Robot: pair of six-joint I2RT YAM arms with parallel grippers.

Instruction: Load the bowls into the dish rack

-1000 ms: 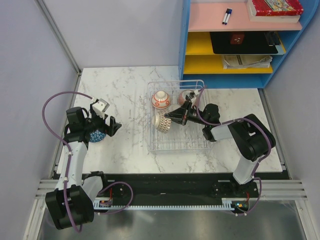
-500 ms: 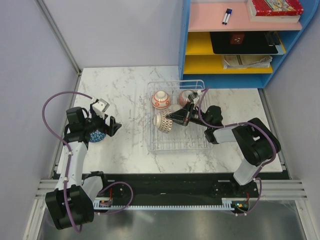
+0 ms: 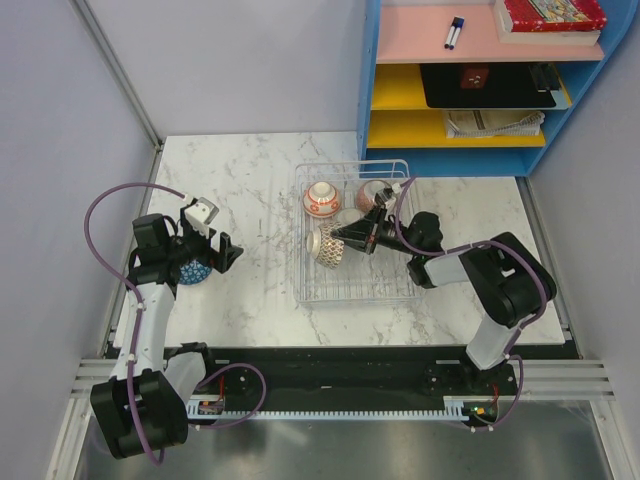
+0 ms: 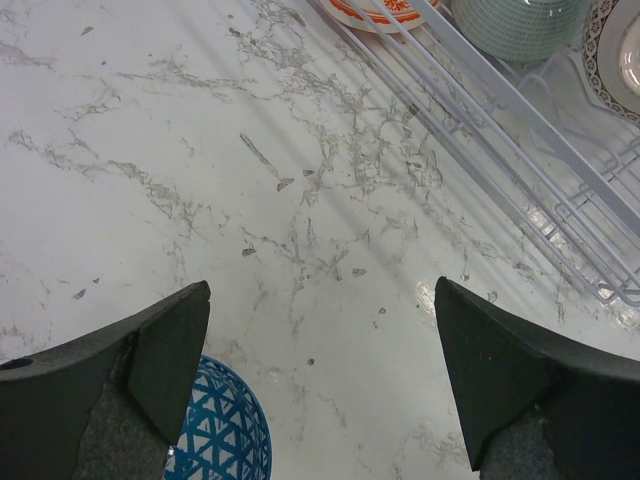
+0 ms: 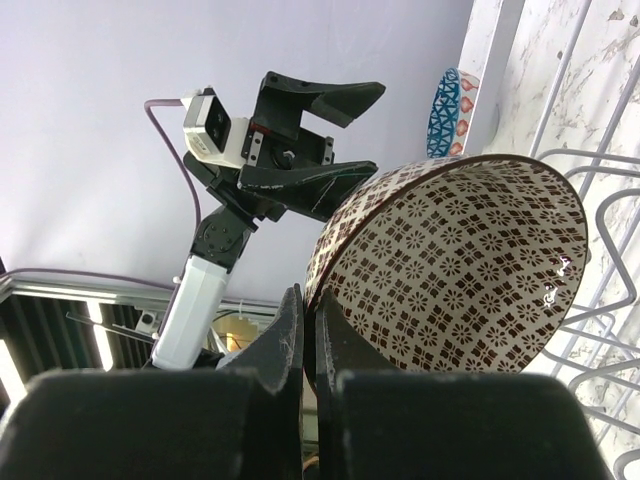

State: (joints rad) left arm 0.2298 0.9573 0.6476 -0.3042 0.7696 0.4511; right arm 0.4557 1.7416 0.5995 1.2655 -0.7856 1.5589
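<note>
While the left end effector (image 4: 320,290) hangs over the desk (image 3: 250,180) with its jaws spread wide and nothing between them, the right end effector (image 5: 305,315) is clamped shut on the rim of the brown bowl (image 5: 460,270). Seen from above, that bowl is inside the rack (image 3: 360,282), at its left side about halfway back. It is tipped up on edge rather than standing, and whether it touches the grid floor I cannot tell. The right wrist view shows its patterned inside turned toward the camera, with the rim pinched between the two fingers.

Three more bowls are in the rack's far half. The red bowl (image 3: 322,200) is near the far left corner, the green bowl (image 4: 520,20) is just beside it, and a fourth bowl (image 3: 375,192) is toward the far right.

The blue bowl (image 3: 192,270) stands out on the desk, well apart from the rack on the left. It lies under the left end effector, and part of its rim shows by one finger in the left wrist view.
</note>
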